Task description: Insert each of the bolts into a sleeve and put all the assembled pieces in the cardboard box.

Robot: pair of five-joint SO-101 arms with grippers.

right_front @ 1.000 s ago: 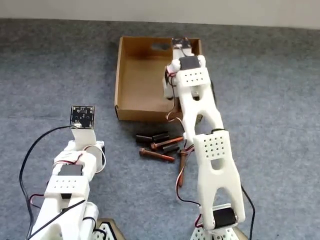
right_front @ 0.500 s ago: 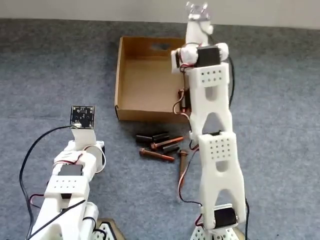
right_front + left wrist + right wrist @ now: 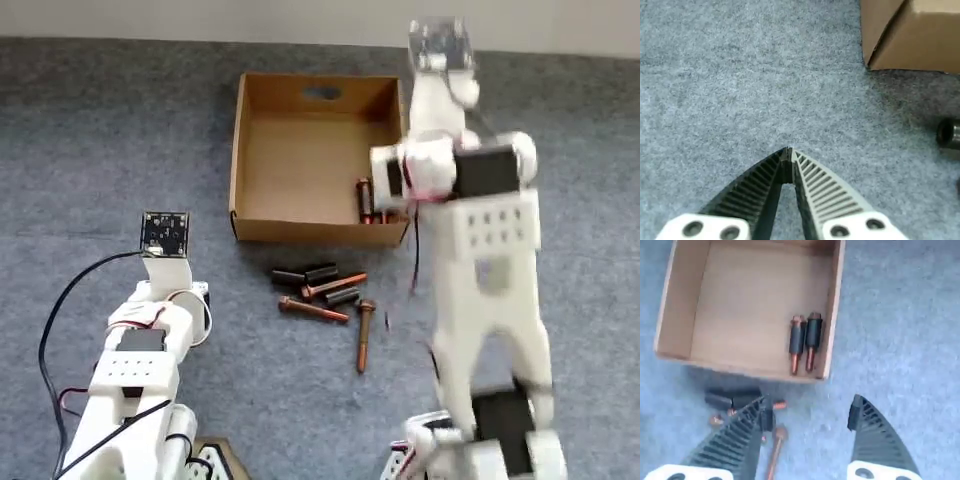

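Note:
The cardboard box (image 3: 300,160) stands at the back of the grey carpet. Two assembled pieces (image 3: 366,199), each a copper bolt in a black sleeve, lie side by side in its near right corner (image 3: 805,342). In front of the box lie loose black sleeves (image 3: 305,275) and copper bolts (image 3: 313,309), with one bolt (image 3: 364,335) apart to the right. My right gripper (image 3: 810,405) hangs open and empty high above the carpet, just in front of the box's near right corner. My left gripper (image 3: 788,153) is shut with nothing in it, low over bare carpet left of the box (image 3: 910,35).
The right arm (image 3: 480,250) rises tall right of the loose parts. The left arm (image 3: 140,350) sits folded at the near left. A sleeve end (image 3: 949,132) shows near the box's front corner. Bare carpet lies behind the box and to either side of it.
The right arm has lifted out of the box and swung back and up, uncovering the two assembled pieces in the corner. The left arm has kept still.

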